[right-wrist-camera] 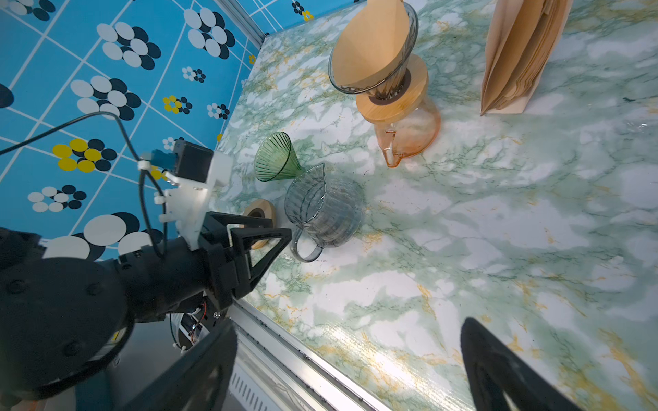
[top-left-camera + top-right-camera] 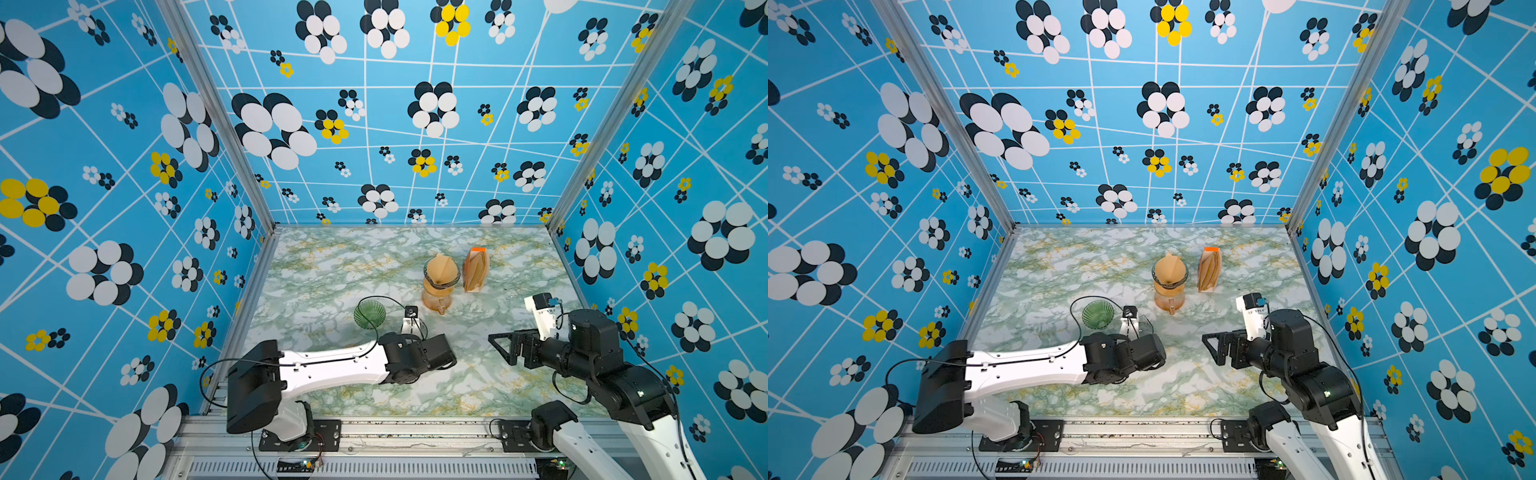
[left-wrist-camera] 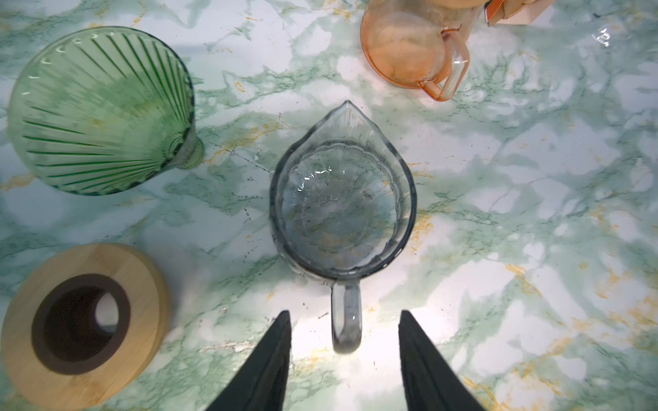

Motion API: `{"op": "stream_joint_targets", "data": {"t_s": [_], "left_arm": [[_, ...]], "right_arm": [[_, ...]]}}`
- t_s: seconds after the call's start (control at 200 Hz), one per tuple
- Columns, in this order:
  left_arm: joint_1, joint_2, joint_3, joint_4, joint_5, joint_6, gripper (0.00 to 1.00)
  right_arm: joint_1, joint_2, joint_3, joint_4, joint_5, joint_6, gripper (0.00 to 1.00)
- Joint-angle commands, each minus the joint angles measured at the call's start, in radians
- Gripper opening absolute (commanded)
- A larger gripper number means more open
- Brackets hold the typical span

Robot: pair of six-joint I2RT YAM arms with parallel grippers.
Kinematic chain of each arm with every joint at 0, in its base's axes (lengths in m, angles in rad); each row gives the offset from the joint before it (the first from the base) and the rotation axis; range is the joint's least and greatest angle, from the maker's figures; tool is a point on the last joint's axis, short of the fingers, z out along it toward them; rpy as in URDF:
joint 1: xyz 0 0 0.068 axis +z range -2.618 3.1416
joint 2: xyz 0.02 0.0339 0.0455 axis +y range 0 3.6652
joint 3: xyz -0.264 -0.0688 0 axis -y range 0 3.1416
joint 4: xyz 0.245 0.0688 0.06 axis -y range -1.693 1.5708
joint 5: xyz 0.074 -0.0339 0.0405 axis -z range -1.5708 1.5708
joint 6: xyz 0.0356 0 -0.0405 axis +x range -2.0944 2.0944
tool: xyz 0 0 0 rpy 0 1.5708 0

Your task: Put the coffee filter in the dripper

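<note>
A brown paper coffee filter (image 2: 439, 266) (image 1: 370, 46) sits inside a dark glass dripper (image 1: 390, 85). That dripper rests on a wooden collar (image 1: 395, 105) atop an orange carafe (image 2: 436, 301). A second, green dripper (image 2: 369, 314) (image 3: 99, 110) stands on its narrow end, with nothing in it. My left gripper (image 3: 344, 313) (image 1: 281, 227) is open. Its jaws are above and just short of the handle of a clear grey pitcher (image 3: 341, 210). My right gripper (image 2: 500, 349) (image 1: 349, 323) is wide open and holds nothing, above the right side of the table.
A standing pack of filters (image 2: 476, 270) (image 1: 520, 57) is just right of the carafe. A loose wooden ring (image 3: 85, 320) lies beside the pitcher and the green dripper. Patterned walls close off the back and both sides, and a metal rail (image 2: 415, 428) runs along the front.
</note>
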Motion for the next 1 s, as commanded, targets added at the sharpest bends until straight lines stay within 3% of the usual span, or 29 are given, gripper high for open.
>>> {"op": "stream_joint_targets", "data": {"t_s": [0.0,0.17,0.28,0.455,0.635,0.79,0.995], "left_arm": [[-0.008,-0.106,-0.066,-0.043,0.001,-0.015,0.54],[0.008,-0.287,-0.186,-0.061,0.021,-0.072,0.59],[0.071,-0.444,-0.328,-0.011,0.093,-0.102,0.6],[0.254,-0.748,-0.571,0.076,0.243,-0.1,0.6],[0.468,-1.017,-0.698,0.01,0.398,-0.091,0.61],[0.637,-1.05,-0.748,0.022,0.578,-0.039,0.62],[0.7,-0.958,-0.73,0.0,0.612,0.0,0.62]], "right_arm": [[0.006,0.021,-0.01,0.022,-0.039,-0.007,0.99],[0.006,0.041,-0.014,0.049,-0.081,-0.004,0.99],[0.006,0.059,-0.007,0.065,-0.172,-0.009,0.99],[0.007,0.102,0.003,0.112,-0.345,-0.005,0.99],[0.006,0.122,0.031,0.117,-0.391,-0.004,0.99],[0.006,0.11,0.031,0.062,-0.356,-0.03,0.99],[0.006,0.091,0.032,-0.003,-0.292,-0.059,0.99]]}}
